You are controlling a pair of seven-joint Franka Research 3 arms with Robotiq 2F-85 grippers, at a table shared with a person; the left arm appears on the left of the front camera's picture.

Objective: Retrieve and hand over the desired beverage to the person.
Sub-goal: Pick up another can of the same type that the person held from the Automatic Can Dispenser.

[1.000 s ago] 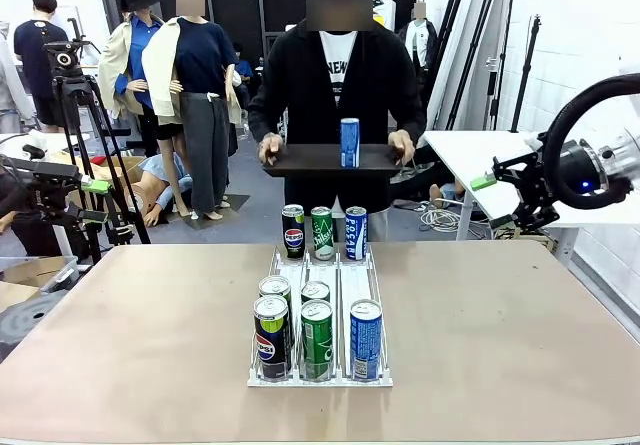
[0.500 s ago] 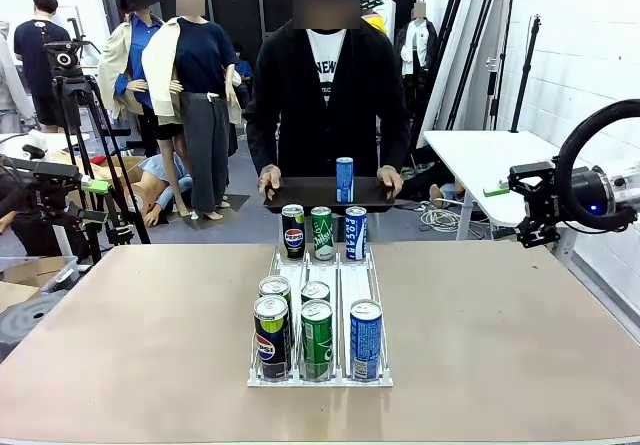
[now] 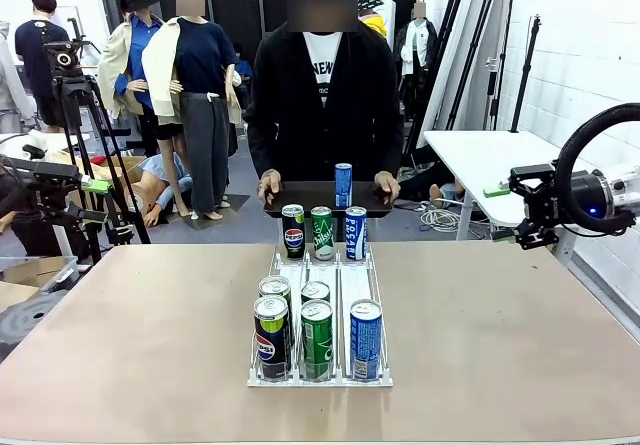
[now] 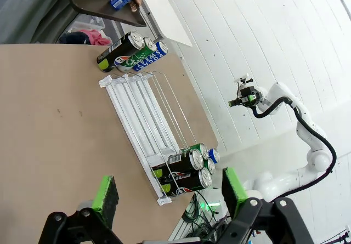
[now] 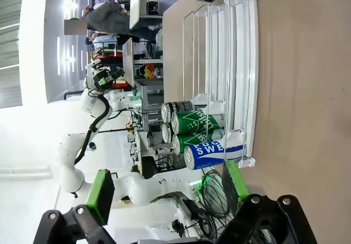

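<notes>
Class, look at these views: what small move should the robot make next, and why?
Probably just wait with both arms out of the way. A blue can already stands on the tray that the person holds beyond the table's far edge, and the left gripper and right gripper are open and empty at the sides. Nothing seems left to fetch from the rack.

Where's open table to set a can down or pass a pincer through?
Bare table left and right of the can rack, out to each edge. The rack's mid lanes are bare too. Crowded: five cans at its near end, three cans by its far end; the person holds a tray behind them.
</notes>
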